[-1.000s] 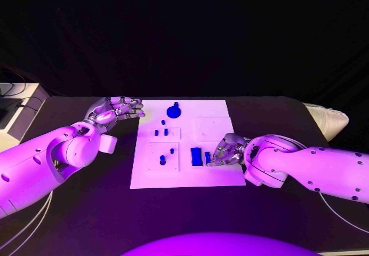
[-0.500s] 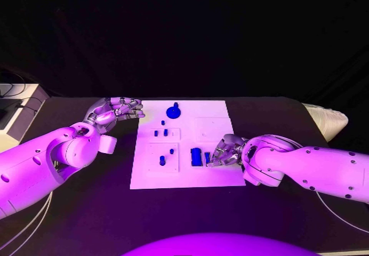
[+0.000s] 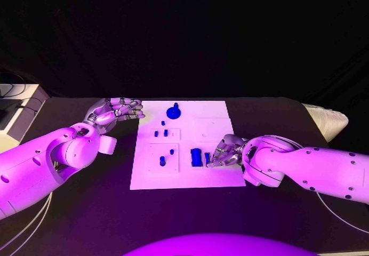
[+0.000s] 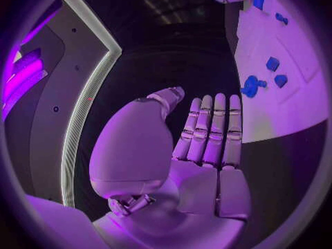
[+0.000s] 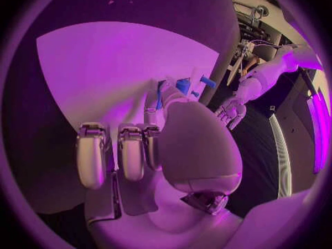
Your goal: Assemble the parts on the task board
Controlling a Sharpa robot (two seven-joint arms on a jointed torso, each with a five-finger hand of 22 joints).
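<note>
Task board (image 3: 188, 178) is laid at the bench (image 3: 92, 213) centre, blue parts (image 3: 197, 156) scattered on it. Right hand (image 3: 225, 151) is set at the board's right edge, fingers curled beside a narrow blue part (image 3: 207, 158); a grip cannot be told. Left hand (image 3: 115, 110) is held off the board's far left corner, fingers spread, nothing held.

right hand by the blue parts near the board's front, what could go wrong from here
1. The right hand has its fingers at a small narrow blue piece that sits close beside a taller blue block; closing or lifting could knock the block over.
2. Whether the fingers actually hold the piece cannot be told, so it might slip.
3. The left hand hovers off the white task board, so a push could slide the board.
</note>
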